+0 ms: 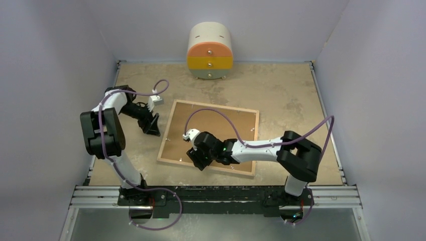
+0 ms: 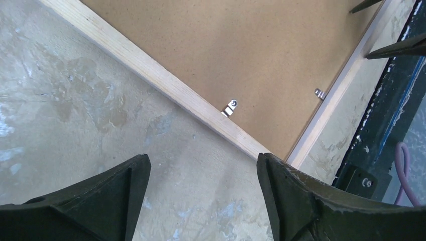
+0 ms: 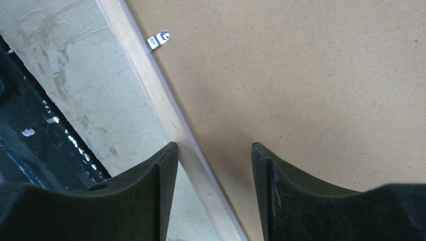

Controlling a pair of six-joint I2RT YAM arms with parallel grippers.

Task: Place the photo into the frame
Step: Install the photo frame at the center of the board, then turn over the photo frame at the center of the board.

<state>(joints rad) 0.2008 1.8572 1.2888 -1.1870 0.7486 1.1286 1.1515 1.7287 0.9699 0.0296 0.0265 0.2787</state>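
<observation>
The frame (image 1: 216, 105) lies back-up on the table (image 1: 286, 90), backing board (image 1: 246, 125) in and the photo unseen, while left gripper (image 1: 152, 127) and right gripper (image 1: 197, 160) stand apart, empty, probably about to grip the frame's rim.

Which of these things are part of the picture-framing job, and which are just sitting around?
Job: light wooden rectangular picture frame, face down; brown backing board in it; silver metal clip on its rim.
Lying about: rounded cream cabinet with orange, yellow and green drawers.
</observation>
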